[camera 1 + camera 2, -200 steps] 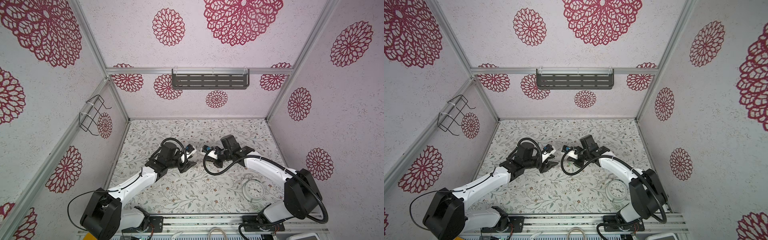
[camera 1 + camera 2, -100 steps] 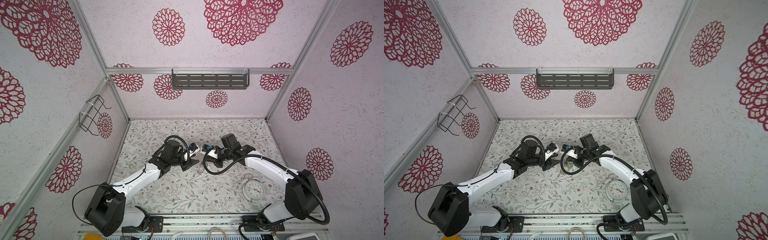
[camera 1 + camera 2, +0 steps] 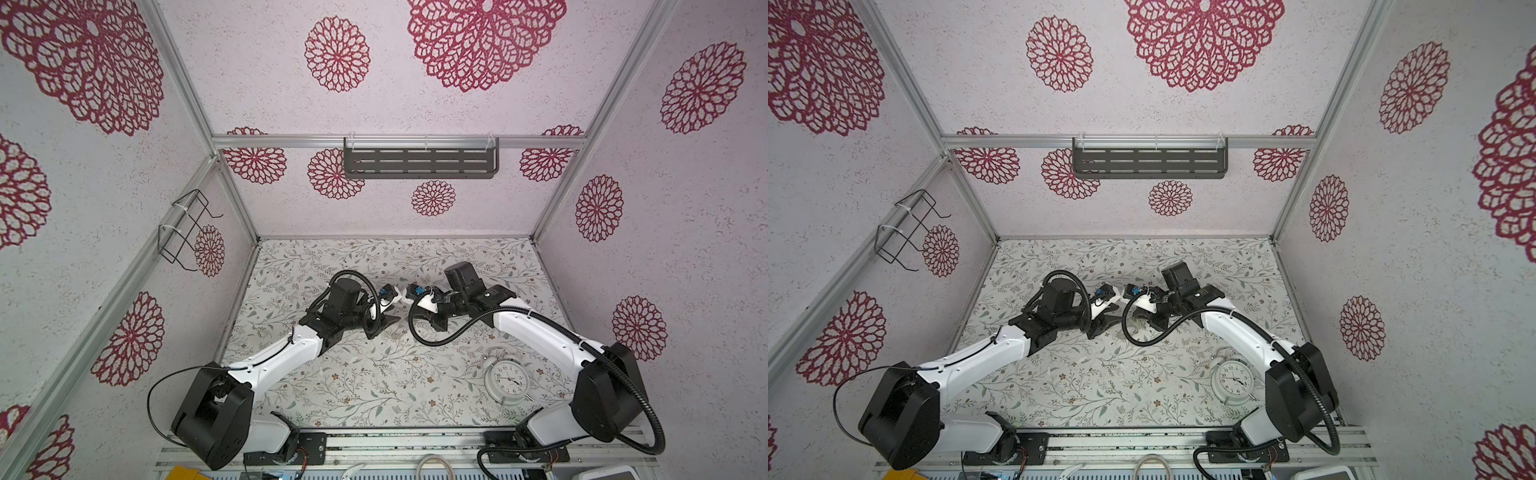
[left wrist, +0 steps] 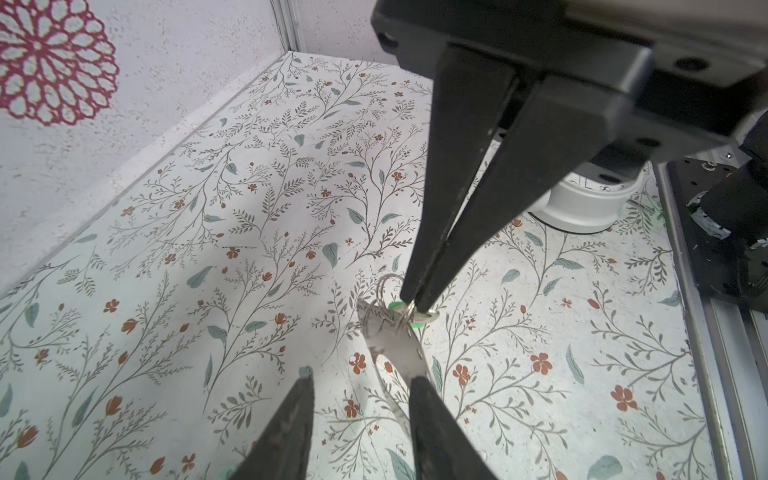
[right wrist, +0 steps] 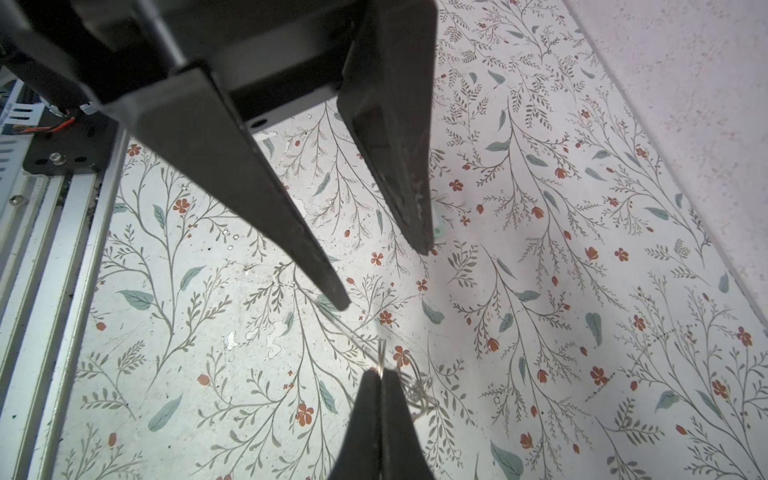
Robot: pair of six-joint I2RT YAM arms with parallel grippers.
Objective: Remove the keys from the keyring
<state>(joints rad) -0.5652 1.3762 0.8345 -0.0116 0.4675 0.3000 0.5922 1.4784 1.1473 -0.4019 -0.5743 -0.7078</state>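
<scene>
In the left wrist view the keyring (image 4: pixel 397 353), a flat dull metal loop, hangs well above the floor. Thin wire rings (image 4: pixel 386 289) and a key's bright green tag (image 4: pixel 422 319) cluster at its upper end. My right gripper (image 4: pixel 411 309) comes down from above, shut on one wire ring beside the tag. My left gripper (image 4: pixel 361 378) is open, and one of its fingers (image 4: pixel 428 411) touches the keyring's lower end. In the right wrist view the right gripper (image 5: pixel 380 372) pinches the wire rings (image 5: pixel 417 392), with the left gripper (image 5: pixel 384 277) open just beyond. The grippers meet at mid-floor in both top views.
A round white alarm clock (image 3: pixel 507 376) (image 3: pixel 1233 380) lies on the floral floor near the right arm's base. A grey shelf (image 3: pixel 419 163) hangs on the back wall and a wire holder (image 3: pixel 187 230) on the left wall. The arms' mounting rail (image 3: pixel 395 446) runs along the front edge.
My left arm has reached rightward to the right gripper and the keyring, and its jaws have narrowed. The right arm has risen slightly, still shut.
</scene>
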